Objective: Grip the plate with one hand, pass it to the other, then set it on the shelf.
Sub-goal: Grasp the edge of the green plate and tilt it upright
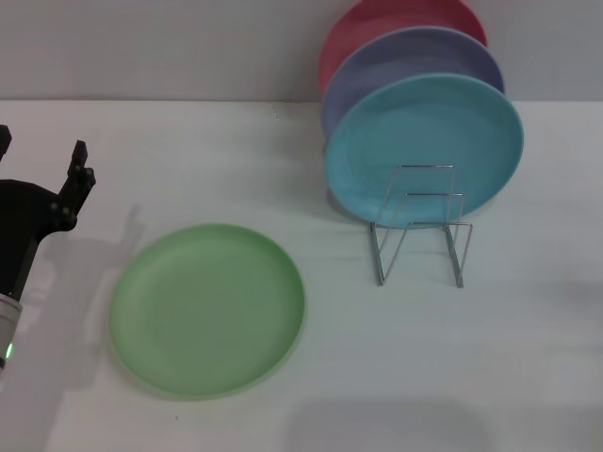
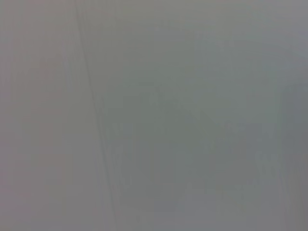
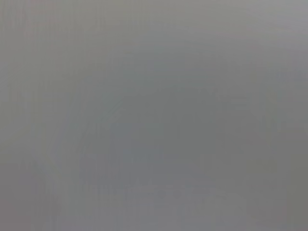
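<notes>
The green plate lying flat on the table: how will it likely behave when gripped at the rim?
The green plate looks rigid, so it should lift without flexing. It lies flat with a low rim, so getting a finger under may be awkward. Its matte finish suggests fair grip, though it may slide on the smooth table if pushed.

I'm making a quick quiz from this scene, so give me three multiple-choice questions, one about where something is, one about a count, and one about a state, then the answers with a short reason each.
1. Where is the green plate?
A. flat on the table
B. in the wire rack
C. in a gripper

2. How many plates stand upright at the rack?
A. one
B. three
C. five

3. What state is the left gripper in?
A. shut on the plate
B. open, holding nothing
C. out of view

Answers: 1 A, it lies flat, apart from the rack. 2 B, turquoise, lavender and pink. 3 B, its fingers stand apart beside the plate.
</notes>
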You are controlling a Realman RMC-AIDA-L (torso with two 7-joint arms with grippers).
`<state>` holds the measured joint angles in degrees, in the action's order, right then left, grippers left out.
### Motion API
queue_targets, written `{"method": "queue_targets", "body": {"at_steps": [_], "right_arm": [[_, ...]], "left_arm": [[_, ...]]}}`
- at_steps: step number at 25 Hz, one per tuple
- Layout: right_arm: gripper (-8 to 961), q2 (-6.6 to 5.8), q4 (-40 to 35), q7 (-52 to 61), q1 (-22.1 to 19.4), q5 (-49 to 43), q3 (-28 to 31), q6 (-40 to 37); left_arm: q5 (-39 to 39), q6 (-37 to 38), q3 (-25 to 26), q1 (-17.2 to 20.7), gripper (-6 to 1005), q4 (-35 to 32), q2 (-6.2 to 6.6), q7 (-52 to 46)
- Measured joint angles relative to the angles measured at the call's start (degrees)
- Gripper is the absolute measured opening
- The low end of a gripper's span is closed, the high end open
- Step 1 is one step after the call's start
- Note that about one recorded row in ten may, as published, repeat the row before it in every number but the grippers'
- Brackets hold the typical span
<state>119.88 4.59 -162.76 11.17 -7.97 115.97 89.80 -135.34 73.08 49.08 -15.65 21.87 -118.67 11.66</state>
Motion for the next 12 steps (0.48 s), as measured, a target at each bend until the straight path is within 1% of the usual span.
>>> {"method": "queue_targets", "body": {"at_steps": [3,5,6,7,8,9,10,12], "right_arm": [[827,0.0,0.0,0.1,0.0,0.0,0.0,-0.1],[827,0.0,-0.1,0.2,0.0,0.0,0.0,-0.2],[827,0.0,-0.1,0.2,0.0,0.0,0.0,-0.2],[827,0.0,-0.1,0.3,0.0,-0.1,0.0,-0.2],[827,0.0,-0.2,0.6,-0.1,-0.1,0.0,-0.3],[827,0.0,-0.2,0.6,-0.1,-0.1,0.0,-0.3],[827,0.0,-0.2,1.0,-0.1,-0.1,0.0,-0.3],[827,0.0,-0.2,1.6,-0.2,-0.1,0.1,-0.3]], "left_arm": [[0.0,-0.7,-0.1,0.2,823,1.1,0.2,0.0],[0.0,-3.6,0.0,0.7,820,4.2,0.88,0.2],[0.0,-3.6,0.0,0.7,819,4.2,0.88,0.2],[-0.1,-5.3,0.1,1.1,817,5.9,1.32,0.2],[-0.1,-10.3,0.3,2.4,816,11.2,3.19,0.2],[-0.1,-10.3,0.3,2.4,814,11.2,3.19,0.2],[-0.1,-13.1,0.3,3.0,813,14.2,4.36,0.3],[-0.6,-21.8,0.7,4.9,810,22.6,7.79,0.3]]}}
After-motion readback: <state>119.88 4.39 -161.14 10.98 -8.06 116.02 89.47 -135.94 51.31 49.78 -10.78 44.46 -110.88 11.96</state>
